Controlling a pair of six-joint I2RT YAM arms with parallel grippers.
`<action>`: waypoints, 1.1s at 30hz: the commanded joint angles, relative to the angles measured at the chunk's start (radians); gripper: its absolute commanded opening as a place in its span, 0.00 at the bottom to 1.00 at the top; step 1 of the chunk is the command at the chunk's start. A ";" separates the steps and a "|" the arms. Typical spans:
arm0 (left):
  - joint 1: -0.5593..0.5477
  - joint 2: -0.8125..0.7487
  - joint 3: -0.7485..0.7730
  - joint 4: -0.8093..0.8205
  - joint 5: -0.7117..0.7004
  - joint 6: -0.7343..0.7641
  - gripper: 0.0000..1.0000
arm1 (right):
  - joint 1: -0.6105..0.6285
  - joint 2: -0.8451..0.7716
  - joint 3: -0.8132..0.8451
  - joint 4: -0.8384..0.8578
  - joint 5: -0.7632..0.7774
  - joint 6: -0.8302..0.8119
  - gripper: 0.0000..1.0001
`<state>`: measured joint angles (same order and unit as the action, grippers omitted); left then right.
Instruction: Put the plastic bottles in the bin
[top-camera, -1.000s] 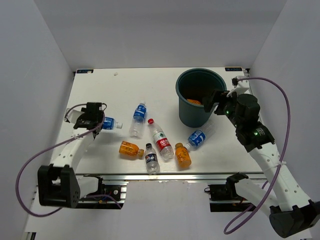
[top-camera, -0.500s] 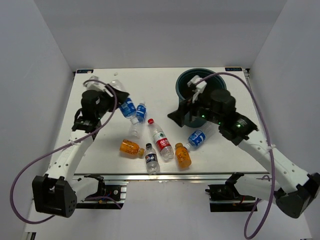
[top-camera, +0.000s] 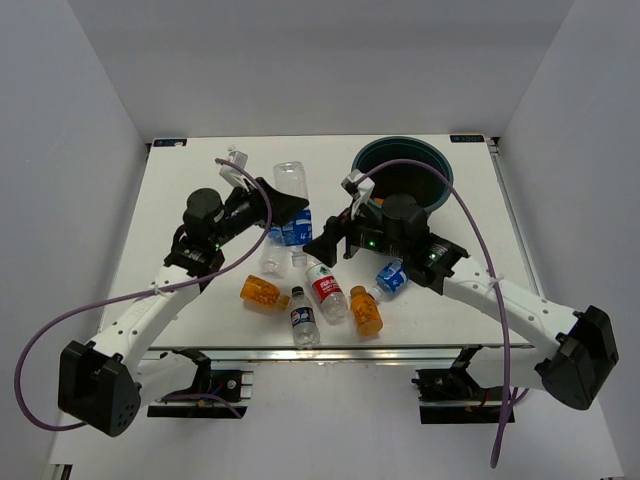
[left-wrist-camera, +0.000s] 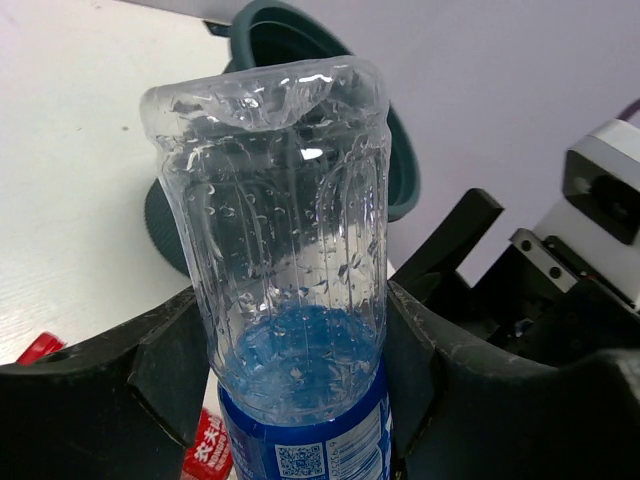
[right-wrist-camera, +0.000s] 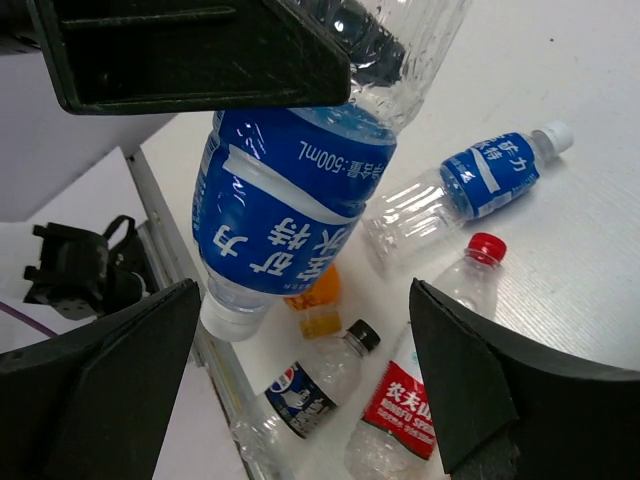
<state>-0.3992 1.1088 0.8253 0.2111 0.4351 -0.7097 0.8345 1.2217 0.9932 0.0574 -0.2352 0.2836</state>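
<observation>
My left gripper (top-camera: 283, 207) is shut on a clear blue-label bottle (top-camera: 290, 186) and holds it in the air over the middle of the table; in the left wrist view the bottle (left-wrist-camera: 285, 230) fills the gap between both fingers. My right gripper (top-camera: 324, 238) stands open just right of that bottle, with nothing between its fingers (right-wrist-camera: 100, 400). The dark teal bin (top-camera: 425, 147) stands at the back right, partly behind the right arm. On the table lie a red-label bottle (top-camera: 322, 283), a dark-label bottle (top-camera: 302, 318), two orange bottles (top-camera: 258, 293) (top-camera: 366, 311) and two blue-label bottles (top-camera: 392, 277) (top-camera: 272, 256).
The loose bottles lie in a cluster near the table's front edge (top-camera: 320, 347), below both grippers. White walls close the table in on the left, back and right. Purple cables loop from both arms.
The left arm has lifted the blue-label bottle off the left side of the table and carried it right. The right arm has swung left from the bin to the held bottle.
</observation>
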 joint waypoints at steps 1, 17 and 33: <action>-0.021 -0.015 -0.003 0.096 0.027 -0.008 0.43 | 0.008 -0.048 -0.033 0.148 -0.021 0.062 0.89; -0.090 0.482 0.563 0.137 0.146 0.053 0.44 | 0.006 -0.434 -0.189 -0.225 0.405 0.068 0.89; -0.213 1.099 1.365 0.146 0.105 -0.005 0.47 | -0.002 -0.603 -0.291 -0.407 0.554 0.133 0.89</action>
<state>-0.6109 2.2234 2.0972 0.3817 0.6060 -0.7223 0.8368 0.6407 0.7212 -0.3103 0.2710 0.3794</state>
